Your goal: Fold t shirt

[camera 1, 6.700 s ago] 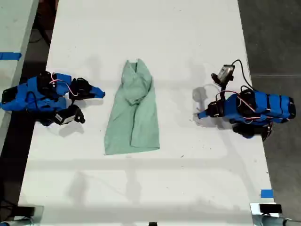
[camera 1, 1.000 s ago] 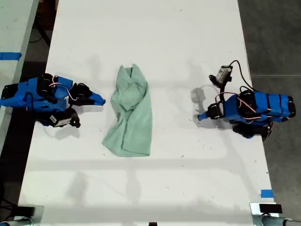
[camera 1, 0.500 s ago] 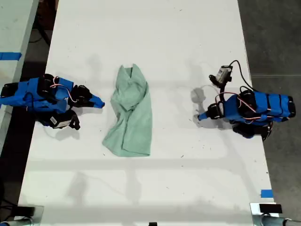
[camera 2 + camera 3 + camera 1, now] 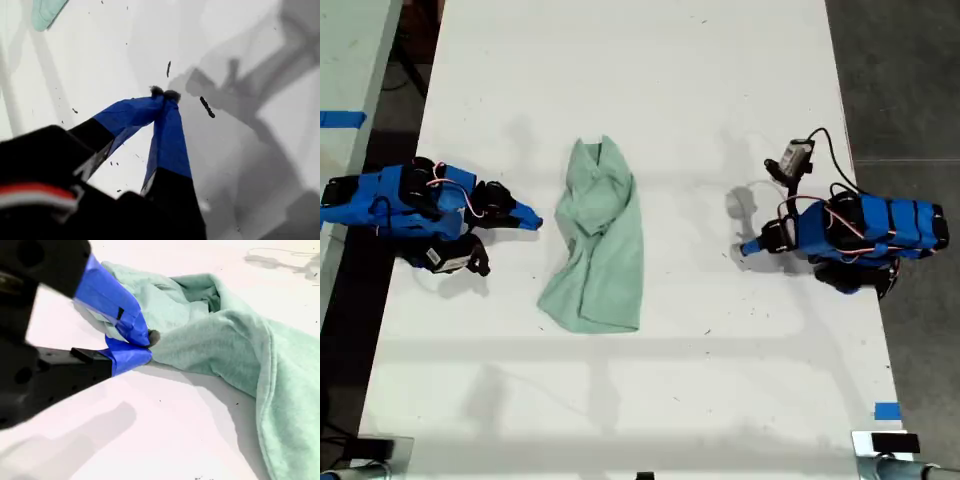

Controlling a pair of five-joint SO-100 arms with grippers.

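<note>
Mint-green t shirt (image 4: 595,240) lying crumpled mid-table (image 4: 650,80), second gripper (image 4: 145,342) at the exterior view's left, jaws closed just beside the cloth's edge, first gripper (image 4: 164,94) at the exterior view's right, closed on nothing, well apart from it

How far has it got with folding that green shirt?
Barely started, I'd say. The t shirt lies bunched lengthwise on the table, with no neat fold yet. My second hand sits closed at its edge. My first hand rests closed, well away. Flattening and folding remain.
</note>
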